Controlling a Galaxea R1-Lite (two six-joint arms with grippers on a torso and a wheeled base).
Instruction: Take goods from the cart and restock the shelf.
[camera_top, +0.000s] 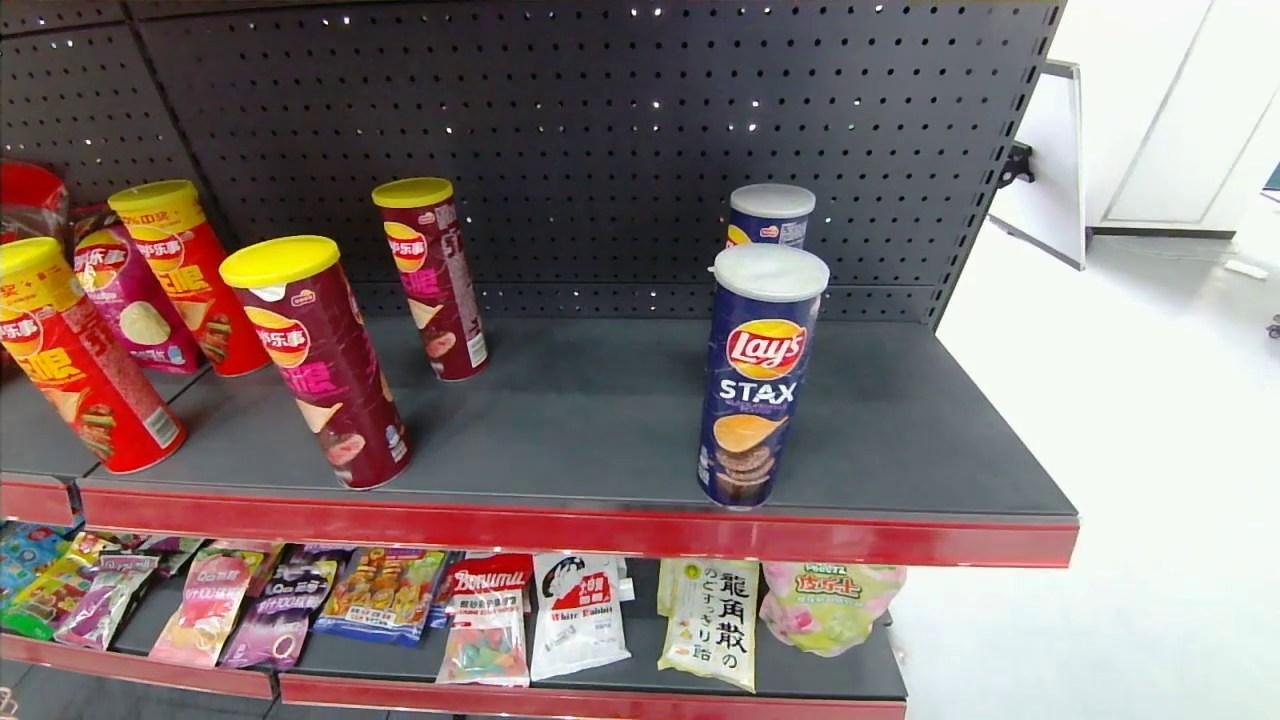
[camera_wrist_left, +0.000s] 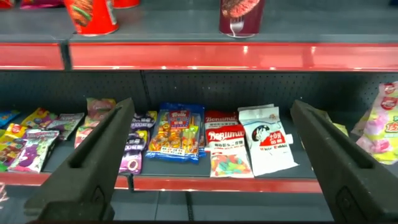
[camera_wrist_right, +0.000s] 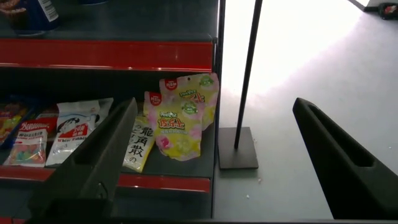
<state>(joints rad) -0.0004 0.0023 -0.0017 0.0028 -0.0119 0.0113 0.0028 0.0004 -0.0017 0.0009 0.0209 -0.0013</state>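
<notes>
On the upper shelf (camera_top: 600, 410) a blue chip can (camera_top: 757, 380) stands near the front edge, with a second blue can (camera_top: 769, 215) behind it. Two maroon cans (camera_top: 318, 360) stand at the middle and red cans (camera_top: 70, 360) at the left. My left gripper (camera_wrist_left: 214, 155) is open and holds nothing; it faces the candy bags (camera_wrist_left: 180, 130) on the lower shelf, below a maroon can's base (camera_wrist_left: 241, 15). My right gripper (camera_wrist_right: 217, 155) is open and holds nothing, level with the lower shelf's right end beside green-pink bags (camera_wrist_right: 180, 118).
A red lip (camera_top: 580, 528) runs along the upper shelf's front. A perforated back panel (camera_top: 600, 130) closes the shelf behind. Right of the shelf end stands a thin sign pole (camera_wrist_right: 245, 81) on a flat base (camera_wrist_right: 237, 148), with open floor (camera_top: 1150, 450) beyond.
</notes>
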